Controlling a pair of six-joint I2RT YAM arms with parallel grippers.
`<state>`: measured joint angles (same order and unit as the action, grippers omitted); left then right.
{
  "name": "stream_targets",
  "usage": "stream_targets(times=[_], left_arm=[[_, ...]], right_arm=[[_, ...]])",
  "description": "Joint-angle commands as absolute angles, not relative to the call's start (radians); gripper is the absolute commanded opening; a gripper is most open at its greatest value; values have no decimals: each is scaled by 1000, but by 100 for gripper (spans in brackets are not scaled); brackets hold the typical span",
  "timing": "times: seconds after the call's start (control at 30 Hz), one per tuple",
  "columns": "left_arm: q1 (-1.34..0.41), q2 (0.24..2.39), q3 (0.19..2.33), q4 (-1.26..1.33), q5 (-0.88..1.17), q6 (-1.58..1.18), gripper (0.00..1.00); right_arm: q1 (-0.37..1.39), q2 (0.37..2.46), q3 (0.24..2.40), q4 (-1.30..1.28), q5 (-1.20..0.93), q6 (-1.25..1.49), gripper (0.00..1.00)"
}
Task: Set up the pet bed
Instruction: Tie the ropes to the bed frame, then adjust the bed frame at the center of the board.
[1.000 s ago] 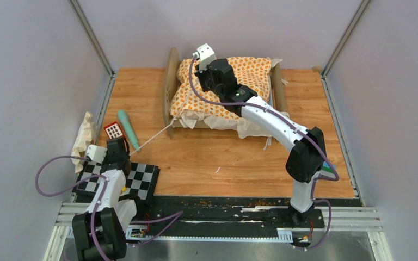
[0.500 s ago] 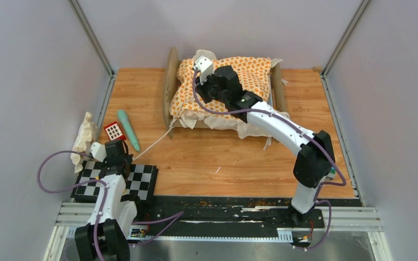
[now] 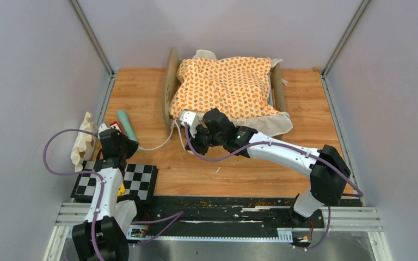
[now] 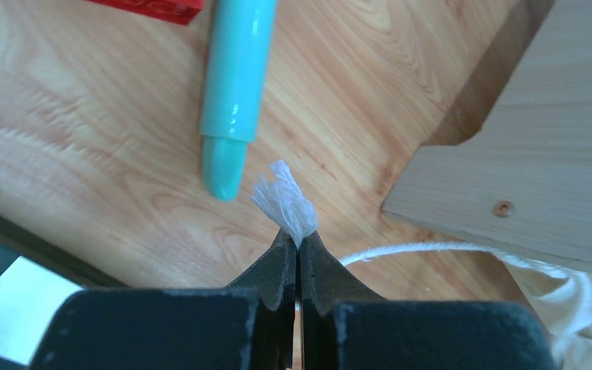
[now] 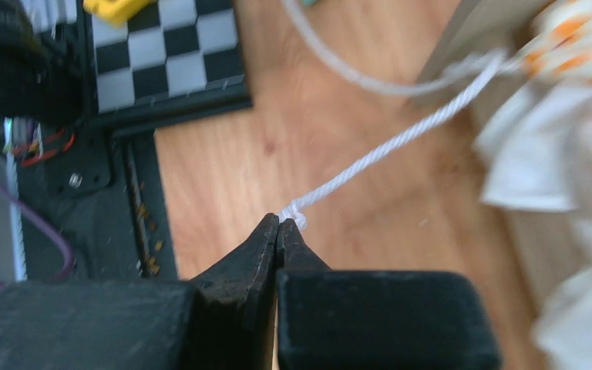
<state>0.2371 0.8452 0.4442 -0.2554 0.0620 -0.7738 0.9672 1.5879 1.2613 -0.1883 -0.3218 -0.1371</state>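
The pet bed (image 3: 170,87) stands at the back centre, with light-wood end boards left and right. The orange-patterned cushion (image 3: 226,87) lies over it, its cream edge hanging at the front right. A white pillow (image 3: 204,54) peeks out behind the cushion. My left gripper (image 3: 133,145) is shut on the frayed end of a white tie string (image 4: 285,202), left of the bed's front corner (image 4: 524,162). My right gripper (image 3: 190,145) is shut on a second tie string (image 5: 370,158) near its knot, just in front of the bed's left end.
A teal pen (image 3: 126,124) and a red card (image 3: 113,126) lie beside my left gripper. A crumpled beige cloth (image 3: 83,142) lies at the left wall. A checkerboard (image 3: 139,182) sits at the near left. Grey walls close in the left, back and right.
My right gripper left the top of the cushion and came down to the bed's front left, still holding a tie string. My left gripper edged towards the bed; its string went slack.
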Motion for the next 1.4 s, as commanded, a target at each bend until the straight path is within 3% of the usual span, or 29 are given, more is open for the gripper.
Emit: stream_targets(times=[0.0, 0.1, 0.2, 0.23, 0.43, 0.53, 0.8, 0.97, 1.17, 1.37], left_arm=[[239, 881, 513, -193, 166, -719, 0], [222, 912, 526, -170, 191, -712, 4], [193, 941, 567, -179, 198, -690, 25], [187, 945, 583, -192, 194, -683, 31], [179, 880, 661, -287, 121, -619, 77], [178, 820, 677, -323, 83, -580, 97], [33, 790, 755, -418, -58, -469, 100], [-81, 785, 809, -394, -135, -422, 100], [-89, 912, 960, -387, -85, -330, 100], [-89, 1008, 1070, -319, -7, -277, 100]], right_arm=[[1024, 1606, 1178, -236, -387, -67, 3], [1048, 1648, 1179, -258, -330, -45, 28], [1058, 1650, 1223, -305, -209, -45, 61], [1058, 1636, 1234, -315, -159, -47, 66], [1051, 1485, 1189, -315, 231, -15, 77], [1015, 1396, 1136, -335, 312, 60, 77], [913, 1175, 1041, -581, 362, 285, 80], [887, 967, 867, -576, 345, 371, 81], [877, 804, 769, -582, 345, 403, 84], [874, 796, 764, -632, 338, 398, 85]])
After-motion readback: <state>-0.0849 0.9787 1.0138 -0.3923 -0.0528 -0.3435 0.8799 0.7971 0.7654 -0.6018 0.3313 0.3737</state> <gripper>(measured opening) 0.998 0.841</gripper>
